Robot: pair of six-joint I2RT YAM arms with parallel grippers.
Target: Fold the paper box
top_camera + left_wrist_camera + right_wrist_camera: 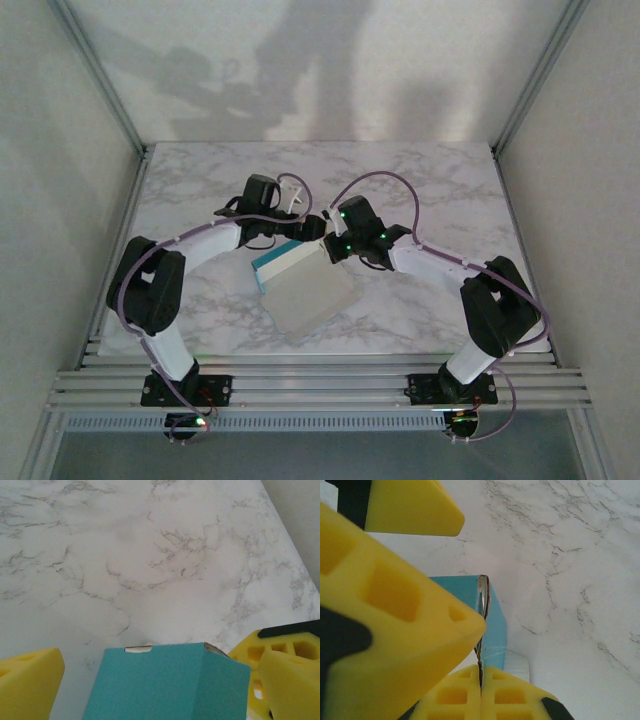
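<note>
The paper box (310, 290) lies in the middle of the marble table, off-white face up with a turquoise wall on its left side. In the left wrist view a turquoise end of the box (165, 685) sits between the wide-apart yellow fingers (27, 680) of my left gripper (312, 226), which is open and does not touch it. My right gripper (481, 690) is shut on the thin upright edge of the box (492, 615); in the top view it sits at the box's far corner (330, 250).
The two grippers are close together at the box's far end; the left gripper's big yellow fingers (395, 630) crowd the right wrist view. Open marble table (440, 190) lies beyond. Metal frame posts (535, 80) and pale walls enclose the table.
</note>
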